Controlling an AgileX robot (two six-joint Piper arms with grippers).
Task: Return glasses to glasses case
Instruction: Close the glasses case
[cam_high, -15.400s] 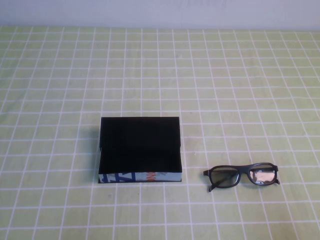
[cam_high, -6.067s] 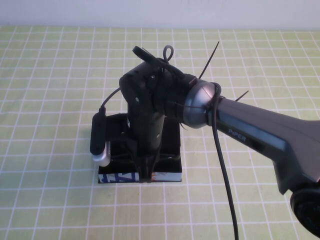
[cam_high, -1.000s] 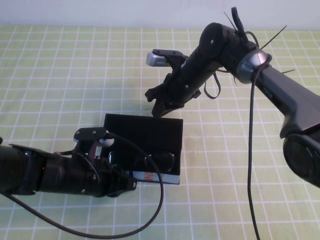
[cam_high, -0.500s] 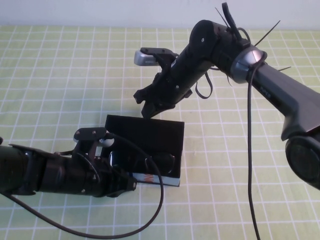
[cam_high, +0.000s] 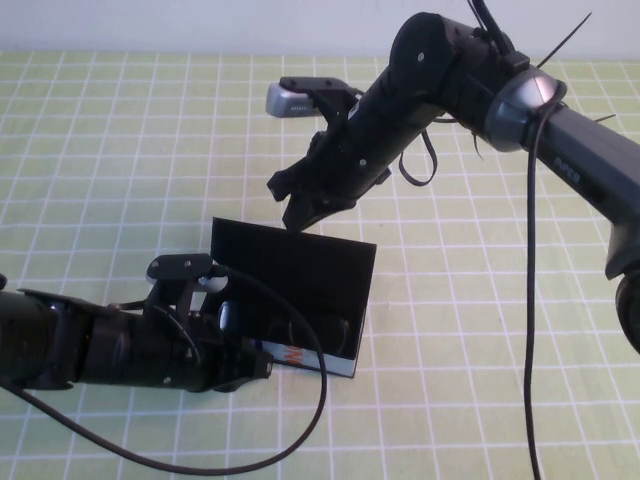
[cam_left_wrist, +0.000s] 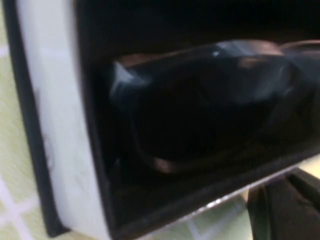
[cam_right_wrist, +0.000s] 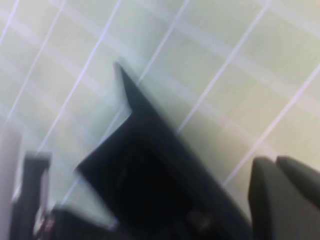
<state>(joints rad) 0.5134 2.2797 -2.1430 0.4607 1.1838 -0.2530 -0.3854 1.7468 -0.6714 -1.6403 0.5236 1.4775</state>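
The black glasses case (cam_high: 290, 275) lies mid-table, its flap lid tilted up at the back. The black glasses (cam_high: 322, 326) lie inside it, partly hidden by the lid and my left arm. They fill the left wrist view (cam_left_wrist: 210, 100) behind the case's light front wall (cam_left_wrist: 65, 150). My left gripper (cam_high: 252, 366) is at the case's front left corner, against its printed front edge. My right gripper (cam_high: 298, 208) is shut and empty, tips just above the lid's back edge. The right wrist view shows the lid's corner (cam_right_wrist: 150, 160).
The green checked tablecloth (cam_high: 480, 380) covers the table. My left arm's cable (cam_high: 300, 440) loops over the cloth in front of the case. My right arm (cam_high: 560, 140) reaches in from the right, above the table.
The lid has tipped up further at its back edge and the case has turned slightly. My right gripper has come in from the right to the lid's back edge. My left arm has come in to the case.
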